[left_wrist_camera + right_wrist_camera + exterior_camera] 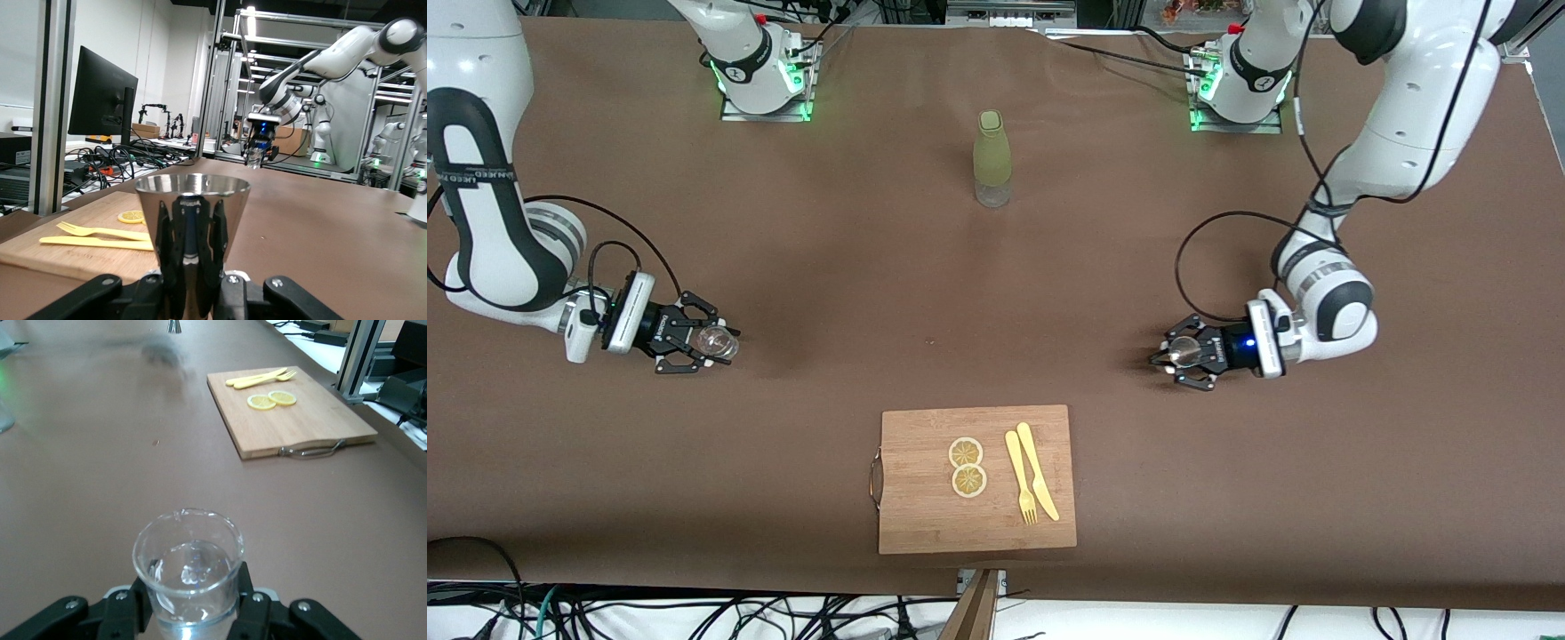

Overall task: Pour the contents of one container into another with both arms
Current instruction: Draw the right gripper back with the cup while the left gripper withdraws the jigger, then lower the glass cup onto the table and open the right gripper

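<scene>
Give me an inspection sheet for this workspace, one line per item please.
Surface: brown table, flat.
Job's things: metal cup held by the left gripper; clear glass beaker held by the right gripper, both upright.
Clutter: yellowish bottle standing between the arm bases; wooden cutting board nearest the front camera, carrying two lemon slices, a yellow fork and knife.
Grippers: both shut on their containers, low over the table, far apart.
Cables: black cable looping at the left arm's wrist; more below the table edge.
Surroundings: monitor, metal frames, other arms.

Left tool (1172,354) grips a steel cup (192,227) (upright); right tool (710,343) a glass (188,563).
</scene>
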